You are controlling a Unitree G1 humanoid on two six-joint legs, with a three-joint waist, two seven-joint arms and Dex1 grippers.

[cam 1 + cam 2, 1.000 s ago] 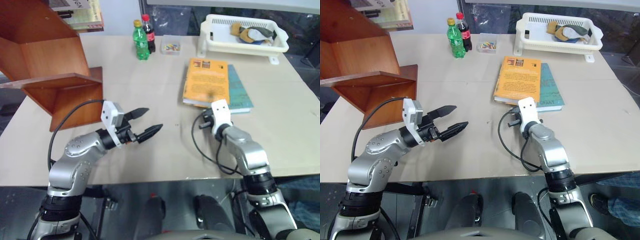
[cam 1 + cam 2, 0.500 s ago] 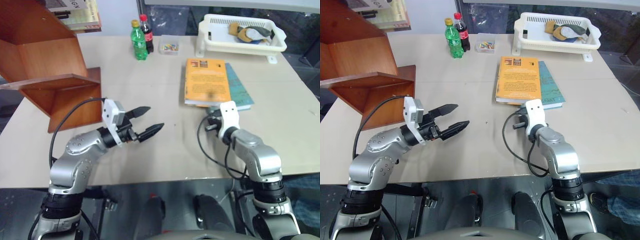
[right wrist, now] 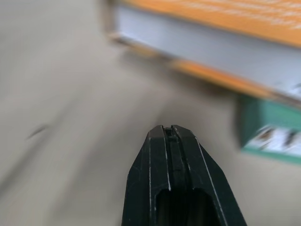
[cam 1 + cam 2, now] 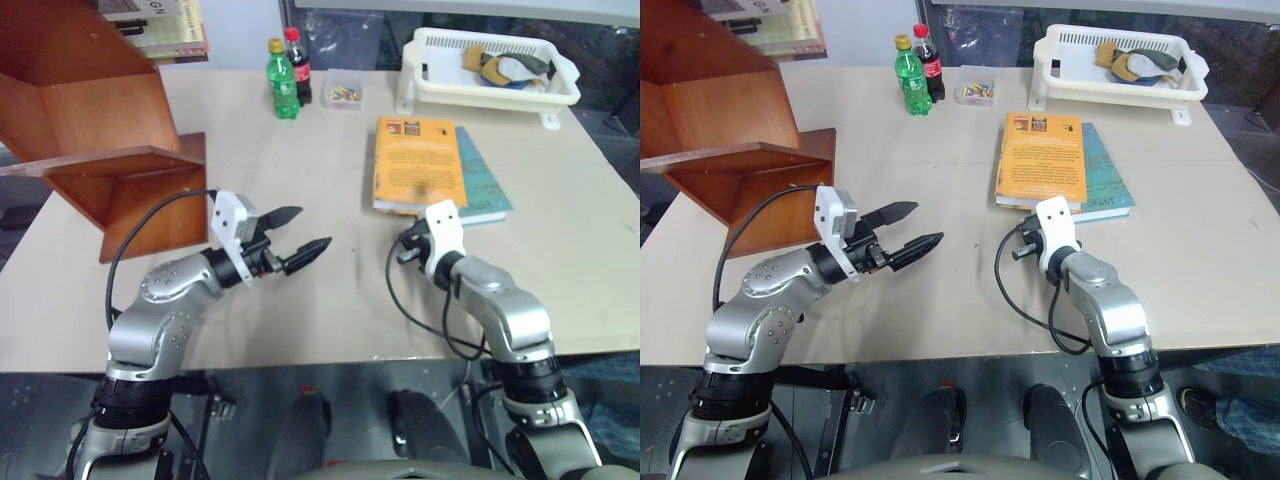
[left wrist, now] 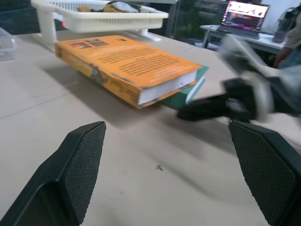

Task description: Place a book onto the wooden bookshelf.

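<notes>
The thick orange book (image 4: pixel 417 165) lies flat on the table, right of centre, on top of a thinner teal book (image 4: pixel 487 187). Its white page edges (image 3: pixel 207 44) face my right gripper (image 3: pixel 168 128), which is shut and empty, just short of the books' near corner. From the left wrist view that same right gripper (image 5: pixel 184 114) points at the teal book's corner. My left gripper (image 4: pixel 313 227) hovers open over bare table at centre left, aimed toward the books. The wooden bookshelf (image 4: pixel 90 110) stands at the far left.
A green bottle (image 4: pixel 283 70) and a cola bottle (image 4: pixel 297 62) stand at the back, beside a small clear box (image 4: pixel 342 95). A white basket (image 4: pixel 490 72) with items sits at the back right. Pale books (image 4: pixel 155 22) rest on the shelf top.
My right gripper has drawn back a little from the books, risen slightly and turned more to the left. My left gripper has edged forward, still open.
</notes>
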